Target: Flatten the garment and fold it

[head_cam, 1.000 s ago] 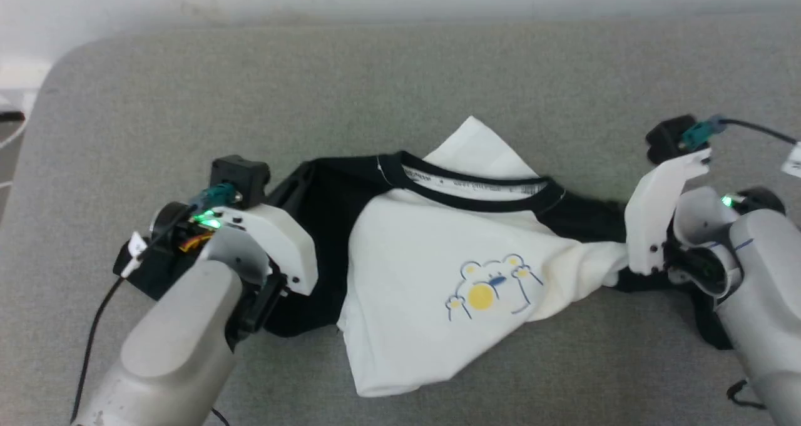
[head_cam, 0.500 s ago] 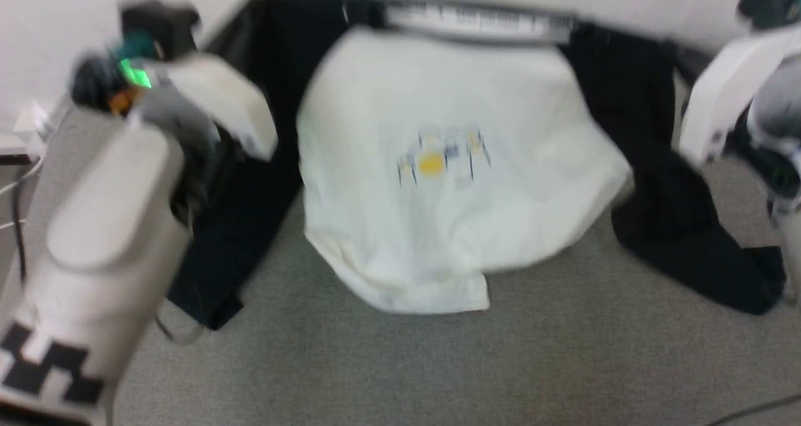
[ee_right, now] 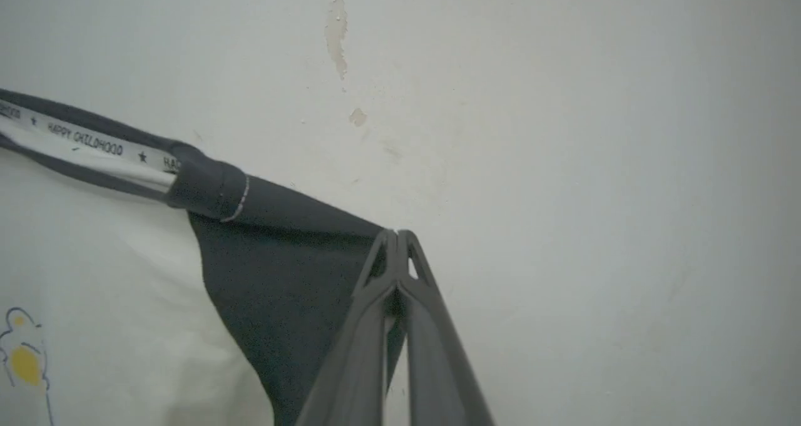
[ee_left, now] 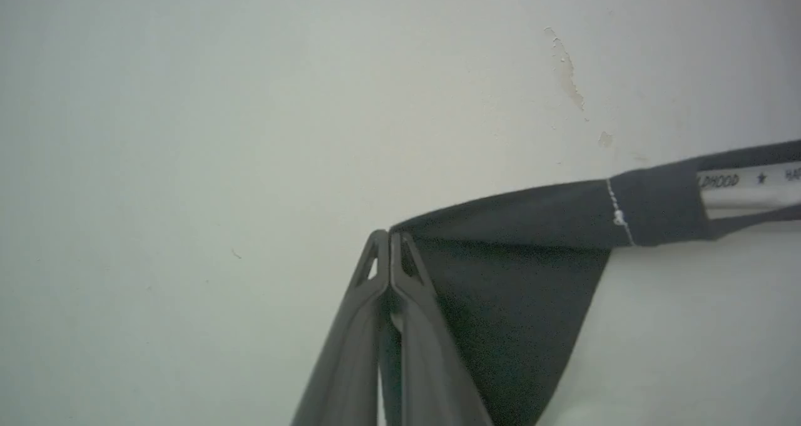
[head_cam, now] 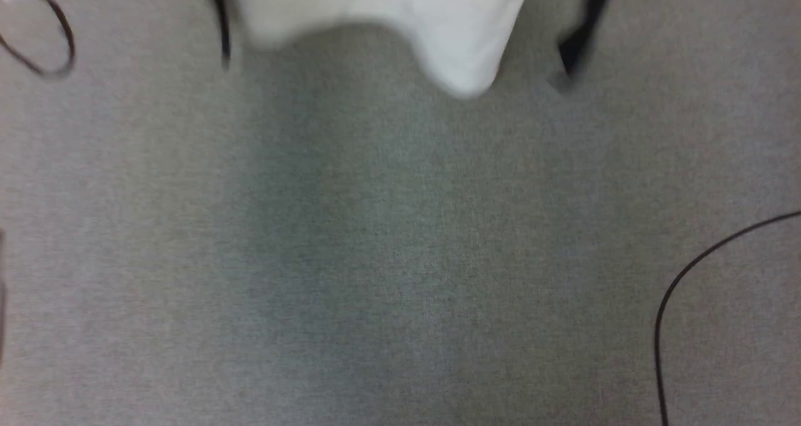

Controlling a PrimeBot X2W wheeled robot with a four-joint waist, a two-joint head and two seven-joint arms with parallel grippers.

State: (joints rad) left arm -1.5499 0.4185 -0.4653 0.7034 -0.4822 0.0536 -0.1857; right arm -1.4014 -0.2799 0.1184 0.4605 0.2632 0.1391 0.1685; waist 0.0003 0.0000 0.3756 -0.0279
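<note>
The garment (head_cam: 450, 32) hangs in the air, its white lower hem and black sleeve ends dangling at the top of the head view above the grey surface. My left gripper (ee_left: 389, 241) is shut on the garment's black shoulder (ee_left: 513, 269), with the collar band running off to the right. My right gripper (ee_right: 397, 239) is shut on the other black shoulder (ee_right: 281, 269); the white front panel (ee_right: 94, 276) with a small yellow print hangs to its left. Both shoulders are stretched taut in front of a pale wall.
A grey fabric-covered surface (head_cam: 400, 257) spreads under the hanging garment. A thin black cable (head_cam: 682, 282) curves across its lower right, and another cable loop (head_cam: 44, 38) lies at the upper left. A pale wall (ee_left: 250, 101) with chipped paint stands behind the grippers.
Both grippers have lifted the garment off the grey surface by its shoulders. The head camera has tilted down, so only the garment's lower edge shows now.
</note>
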